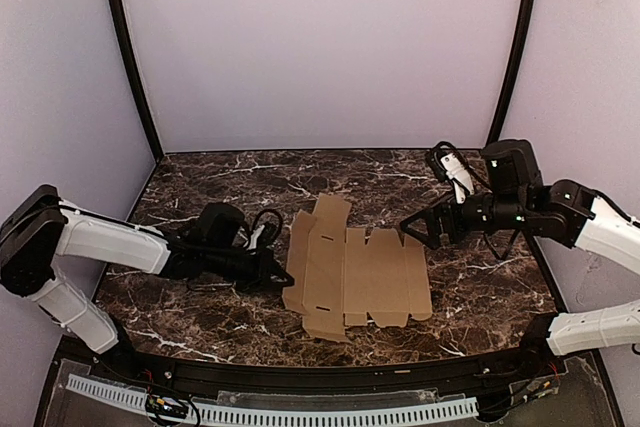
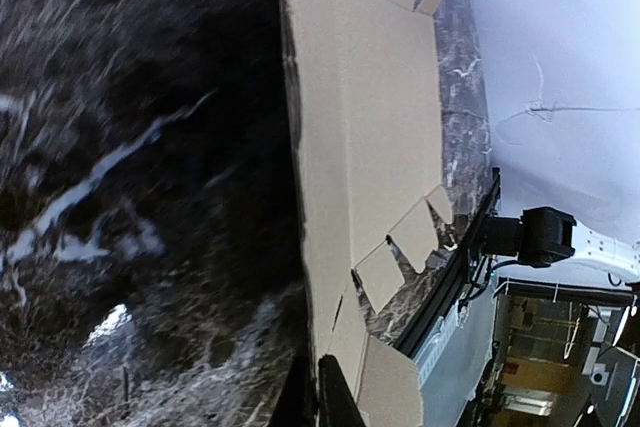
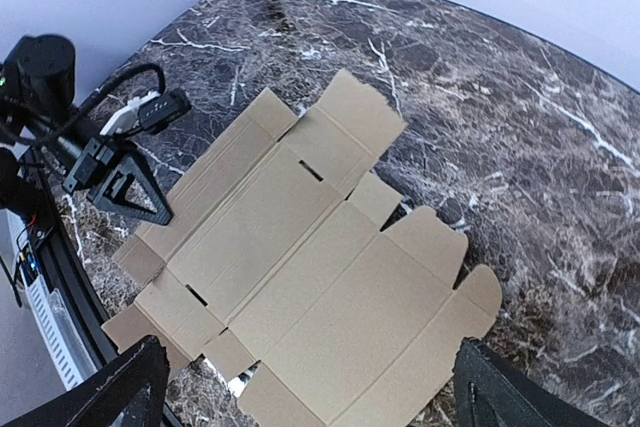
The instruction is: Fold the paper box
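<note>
Paper box [image 1: 355,272]: a tan die-cut sheet lying unfolded on the marble table [image 1: 480,287] with its left side lifted, near the middle of its front half, creases and small end flaps visible. No panel stands upright and no flap is tucked, so the folding appears barely begun; every wall and closure is judged still to be formed.

Left gripper [image 1: 280,272]: low at the sheet's left edge, jaws pressed together. Whether they pinch the cardboard or merely touch it cannot be told.

Right gripper [image 1: 420,229]: above the sheet's right edge, fingers spread wide, holding nothing.

Limits of view: the left wrist view is blurred and shows its own fingers only as a dark sliver at the bottom. The right wrist view crops the sheet's nearest corner.
</note>
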Controlling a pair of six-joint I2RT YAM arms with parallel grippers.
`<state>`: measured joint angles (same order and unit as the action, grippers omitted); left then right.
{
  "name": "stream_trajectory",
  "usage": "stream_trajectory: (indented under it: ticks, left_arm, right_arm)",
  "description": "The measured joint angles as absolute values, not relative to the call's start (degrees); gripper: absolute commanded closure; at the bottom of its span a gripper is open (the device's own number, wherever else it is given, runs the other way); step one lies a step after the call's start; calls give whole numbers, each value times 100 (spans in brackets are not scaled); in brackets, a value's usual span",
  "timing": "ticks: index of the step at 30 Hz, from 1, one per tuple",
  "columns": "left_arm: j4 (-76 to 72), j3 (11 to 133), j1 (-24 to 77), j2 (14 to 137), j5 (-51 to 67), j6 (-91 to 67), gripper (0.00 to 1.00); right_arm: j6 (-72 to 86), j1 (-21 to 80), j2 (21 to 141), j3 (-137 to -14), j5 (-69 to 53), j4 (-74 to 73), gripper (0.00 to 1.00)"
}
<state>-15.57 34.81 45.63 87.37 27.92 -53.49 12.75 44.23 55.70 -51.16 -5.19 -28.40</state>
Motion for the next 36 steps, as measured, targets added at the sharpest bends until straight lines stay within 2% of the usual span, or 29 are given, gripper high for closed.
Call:
stream_trajectory:
  ticks: [4,12,18,25,36]
  left_arm:
    - [-346,4383,4560,8322,2788,-4427,99]
    - [2351,6241,4560,8095,2685,-2512,99]
    - [3793,6989,4560,8108,2359,-1540,99]
    - [4869,7881,4560,8429,1824,-672,99]
    - [5498,8270,4753,8895,908,108,99]
  right_arm:
    - [764,4431,5566,-5395,-845,-2829,1]
    - [-1291,4539,5546,-6001,-2250,-2711,1]
    - [-2416,4619,6331,-7244,-2532,-2836,1]
    - [-3282,4862,7526,-8401,-2338,-3260,7]
    - [-3701,4901,8831,-8897,-1704,-3634,22]
